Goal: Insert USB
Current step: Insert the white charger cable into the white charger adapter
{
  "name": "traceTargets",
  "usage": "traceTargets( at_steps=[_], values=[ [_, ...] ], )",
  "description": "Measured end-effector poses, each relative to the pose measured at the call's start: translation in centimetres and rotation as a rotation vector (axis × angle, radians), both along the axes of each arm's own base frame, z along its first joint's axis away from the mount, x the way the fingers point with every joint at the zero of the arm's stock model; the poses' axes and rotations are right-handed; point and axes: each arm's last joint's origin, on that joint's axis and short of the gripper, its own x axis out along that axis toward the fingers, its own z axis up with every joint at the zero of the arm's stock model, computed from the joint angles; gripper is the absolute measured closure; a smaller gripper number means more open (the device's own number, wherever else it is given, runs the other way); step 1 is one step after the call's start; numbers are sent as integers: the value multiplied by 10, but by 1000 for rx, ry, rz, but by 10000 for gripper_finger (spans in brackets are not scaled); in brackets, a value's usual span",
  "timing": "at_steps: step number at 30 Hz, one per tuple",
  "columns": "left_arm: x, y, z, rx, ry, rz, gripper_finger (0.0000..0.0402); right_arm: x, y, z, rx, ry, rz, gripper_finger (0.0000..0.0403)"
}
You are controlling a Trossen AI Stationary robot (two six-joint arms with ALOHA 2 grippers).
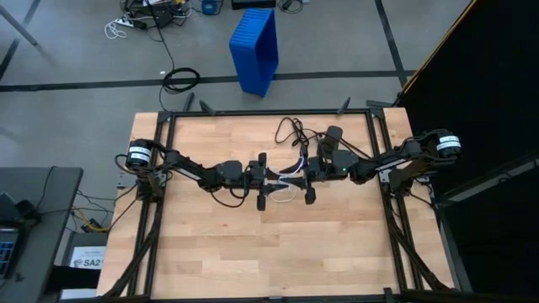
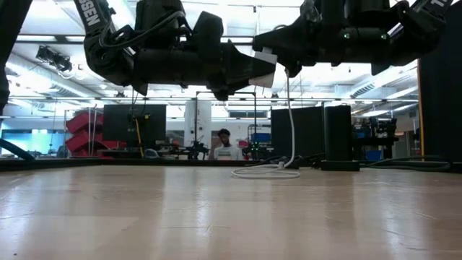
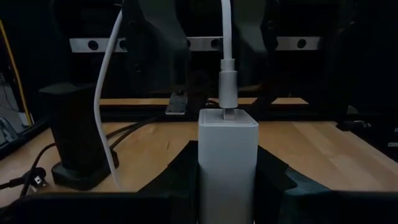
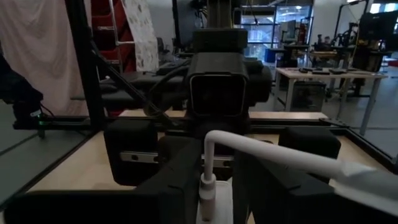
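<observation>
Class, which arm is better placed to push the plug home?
Right. The right gripper is part open around the USB plug at the port, while the left gripper steadies the white charger.

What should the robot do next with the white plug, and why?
Probably push the USB plug a little deeper. The left pincer holds the white charger block, the right pincer is part open around the plug at its port, and a bit of metal tip shows between them.
</observation>
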Motion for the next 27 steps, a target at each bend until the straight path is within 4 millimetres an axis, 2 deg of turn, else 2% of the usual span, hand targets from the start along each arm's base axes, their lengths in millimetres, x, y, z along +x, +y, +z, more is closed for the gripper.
traceTargets(
  at_steps=[5,13,20,27],
  values=[
    [0,0,-1,0,4,0,331,-3,2,2,5,-2,57,314],
    [0,0,-1,0,5,4,331,-28,1,8,25,-67,5,295],
    [2,1,2,-1,-4,21,331,-21,3,-7,25,-28,4,299],
    [5,1,2,-1,20,20,331,-17,2,-12,29,-47,-35,326]
  ],
)
